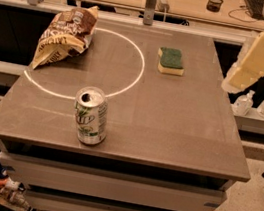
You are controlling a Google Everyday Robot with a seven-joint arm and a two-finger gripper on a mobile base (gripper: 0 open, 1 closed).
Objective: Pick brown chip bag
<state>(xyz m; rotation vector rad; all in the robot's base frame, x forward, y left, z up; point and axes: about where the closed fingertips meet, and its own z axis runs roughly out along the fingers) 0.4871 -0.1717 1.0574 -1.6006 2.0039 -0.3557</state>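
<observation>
The brown chip bag [64,36] lies crumpled at the table's far left, dark brown and tan with white lettering, across the white circle line. A cream and white arm link [258,61] hangs over the table's right edge at the upper right. My gripper is in view at this arm link, far to the right of the bag.
A green-and-white soda can [91,116] stands upright near the front left of the grey table [178,131]. A green-topped yellow sponge [171,61] lies at the back middle. Two small bottles [256,104] stand on a ledge to the right. A desk with clutter is behind.
</observation>
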